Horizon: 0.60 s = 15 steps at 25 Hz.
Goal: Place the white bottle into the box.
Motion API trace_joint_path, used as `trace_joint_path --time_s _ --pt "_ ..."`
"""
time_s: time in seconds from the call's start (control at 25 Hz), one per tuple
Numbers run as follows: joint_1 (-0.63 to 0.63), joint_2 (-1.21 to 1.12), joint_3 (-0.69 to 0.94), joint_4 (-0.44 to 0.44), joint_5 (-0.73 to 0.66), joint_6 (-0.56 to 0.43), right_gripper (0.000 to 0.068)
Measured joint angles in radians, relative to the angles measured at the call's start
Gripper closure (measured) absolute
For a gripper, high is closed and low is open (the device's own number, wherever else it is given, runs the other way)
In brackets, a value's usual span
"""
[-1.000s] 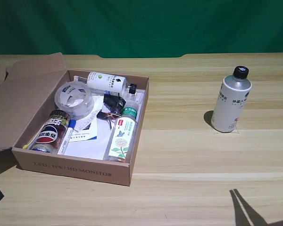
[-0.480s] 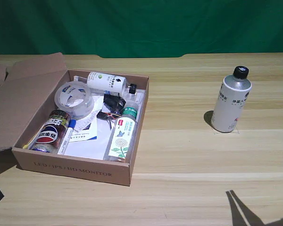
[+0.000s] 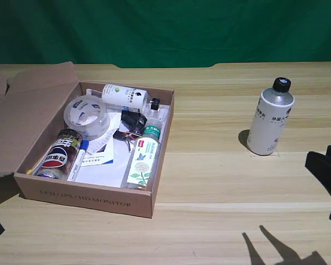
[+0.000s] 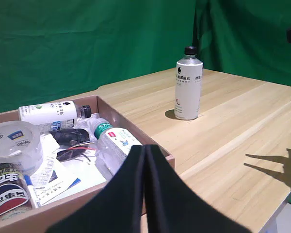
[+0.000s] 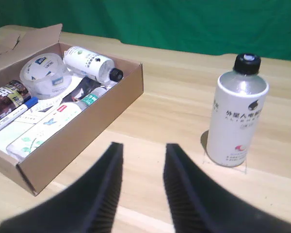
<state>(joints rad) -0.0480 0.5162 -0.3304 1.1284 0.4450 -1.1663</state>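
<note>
The box (image 3: 91,196) sat crowded at the exterior view's left; the white bottle (image 3: 270,117) stood upright, well right (untouched); the right gripper (image 5: 141,167), jaws narrowly parted and empty, was clear of it.

I log a wooden table (image 3: 220,182) backed by a green backdrop (image 3: 165,30). Also on my list:
- roll of clear tape (image 3: 86,115), lying flat;
- smaller white bottle (image 3: 124,96) with a green round logo, on its side;
- clear bottle (image 3: 144,157) with a green band and flower label, on its side;
- dark can (image 3: 60,154) with red, white and blue print;
- blue-capped marker (image 3: 78,158) just beside the can;
- papers (image 3: 99,160) beneath them;
- black item with wires (image 3: 129,128), which I cannot identify.
</note>
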Motion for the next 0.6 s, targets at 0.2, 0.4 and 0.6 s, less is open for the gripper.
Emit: trace_joint_path --time_s 0.2,0.4,0.6 --pt "0.000 0.111 0.000 0.000 -0.002 0.023 0.0115" --pt "0.000 0.202 -0.049 0.000 -0.032 0.026 0.0008" --pt "0.000 0.291 -0.157 0.005 -0.080 0.026 0.0032"
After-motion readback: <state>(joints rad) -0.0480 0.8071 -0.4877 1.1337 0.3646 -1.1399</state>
